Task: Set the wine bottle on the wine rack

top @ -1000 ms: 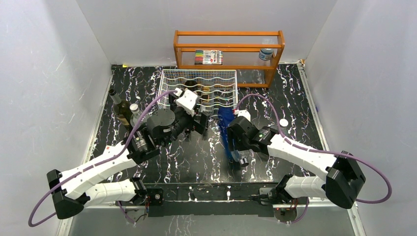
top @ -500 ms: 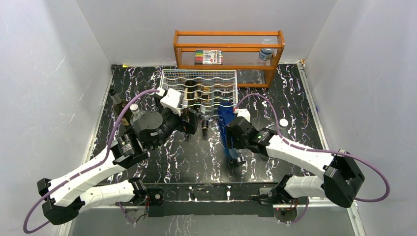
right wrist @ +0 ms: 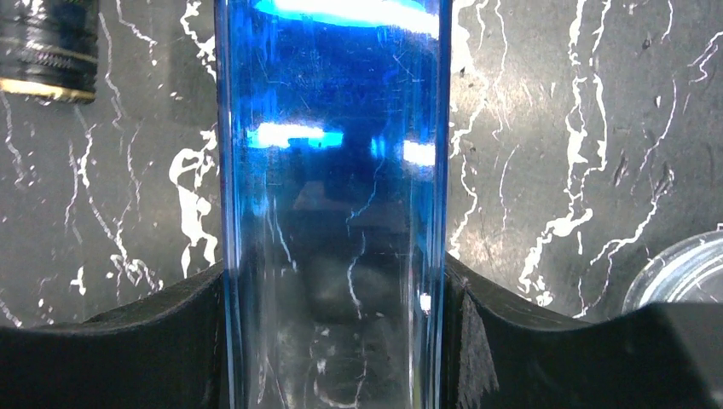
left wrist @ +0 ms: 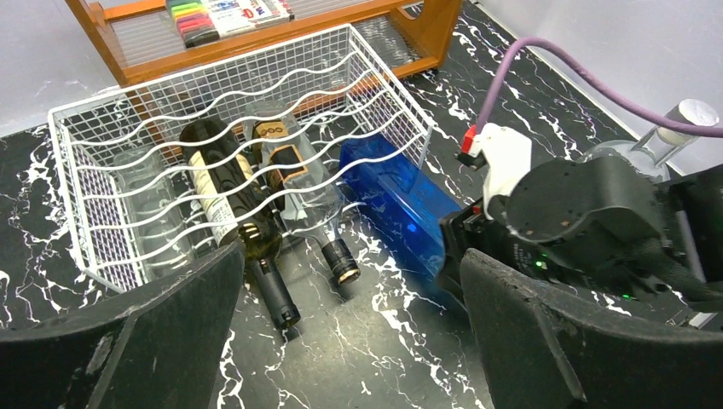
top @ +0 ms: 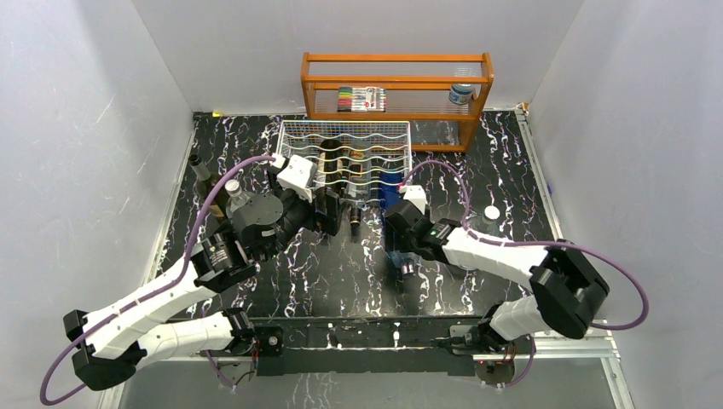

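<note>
Plainly, the table (top: 520, 170) carried the wine rack (top: 344, 135) toward its back, mouth facing the arms so bottles could slide in base first. A dark bottle (left wrist: 223, 192) and a clear bottle (left wrist: 294, 192) lay in it, necks poking out. The blue wine bottle (right wrist: 332, 170) lay beside them, its base inside the rack. The right gripper (right wrist: 332, 294) clamped across its body, apparently to push it home. The left gripper (left wrist: 349, 341) hung wide and empty, facing the rack.

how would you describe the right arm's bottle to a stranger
Find the white wire rack. At its right front corner a bottle is gripped by the right end effector. It alone is bright blue; racked neighbours are dark or clear.
</note>
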Tool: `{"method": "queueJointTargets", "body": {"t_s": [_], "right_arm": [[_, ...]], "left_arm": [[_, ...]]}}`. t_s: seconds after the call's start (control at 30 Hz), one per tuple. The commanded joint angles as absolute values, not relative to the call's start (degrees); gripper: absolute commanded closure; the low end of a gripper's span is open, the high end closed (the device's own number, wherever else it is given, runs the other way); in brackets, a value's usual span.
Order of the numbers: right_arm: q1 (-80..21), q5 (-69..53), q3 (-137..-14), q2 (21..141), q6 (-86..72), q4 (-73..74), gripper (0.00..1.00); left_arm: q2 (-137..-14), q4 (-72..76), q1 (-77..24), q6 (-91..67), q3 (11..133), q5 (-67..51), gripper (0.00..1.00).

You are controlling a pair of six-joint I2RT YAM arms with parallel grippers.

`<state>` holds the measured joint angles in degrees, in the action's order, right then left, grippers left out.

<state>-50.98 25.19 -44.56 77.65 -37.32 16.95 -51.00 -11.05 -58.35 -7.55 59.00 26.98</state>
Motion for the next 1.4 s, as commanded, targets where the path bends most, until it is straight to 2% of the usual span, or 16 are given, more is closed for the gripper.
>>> {"method": "queueJointTargets", "body": {"t_s": [0.0,0.23,0.57,1.33,1.37], "right_arm": [[-50.0,33.4,-51.6,79.7,-37.7,3.7,1.00],[-47.3,34.1,-53.8,84.1,-36.8,-1.1,1.00],[-42.4,28.1,-55.4,88.8,-34.4,-7.2,1.00],[-39.4,28.5,-59.5,97.6,-30.6,-14.1,1.00],[-39.2,28.5,-59.4,97.6,-30.6,-13.9,0.96]], "left_arm": [[-49.4,-12.0,-58.2,-9.0,59.6,27.0,0.02],[-48.4,-12.8,-58.2,-9.3,59.5,26.7,0.02],[-47.2,-14.1,-58.2,-8.9,59.2,26.8,0.02],[-47.2,-15.2,-58.2,-8.9,59.9,26.6,0.02],[-47.2,-15.2,-58.2,-8.9,59.9,26.5,0.02]]}}
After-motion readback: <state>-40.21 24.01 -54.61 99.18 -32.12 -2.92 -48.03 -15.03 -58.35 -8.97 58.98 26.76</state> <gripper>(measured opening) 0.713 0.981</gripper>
